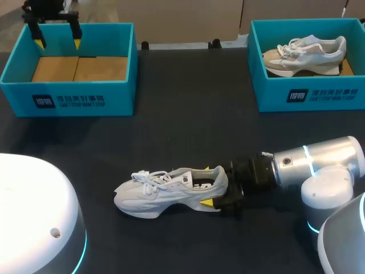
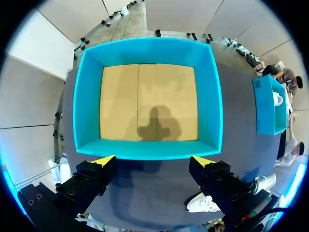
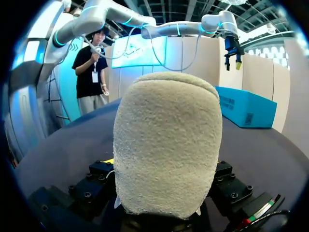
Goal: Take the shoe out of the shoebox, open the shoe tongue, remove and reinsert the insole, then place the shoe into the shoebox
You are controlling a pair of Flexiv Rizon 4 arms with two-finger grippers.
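The shoe (image 1: 168, 191), a white laced sneaker, sits out on the dark table (image 1: 188, 120) near the robot's edge. It is well clear of both boxes, with its toe toward the robot's left and its heel toward the right arm (image 1: 311, 162).

At the far left corner of the table stands the left shoebox (image 1: 85, 100), teal-walled. Only its bare cardboard floor (image 2: 147, 101) shows inside. Across from it, at the far right corner, the right shoebox (image 1: 308, 94) of the same colour holds a second sneaker (image 1: 302, 54), beige and white, lying lengthwise in it.

The right arm comes in low over the table and ends at the shoe's heel. The right gripper (image 1: 211, 186) is clamped on the heel, one yellow-tipped finger on each side. From that wrist the fuzzy heel collar rises directly between the fingers and blocks most of what lies ahead.

The left gripper (image 1: 57, 35) hangs above the near part of the left shoebox. Its fingers are spread wide with nothing between them, and they point down at the cardboard floor.
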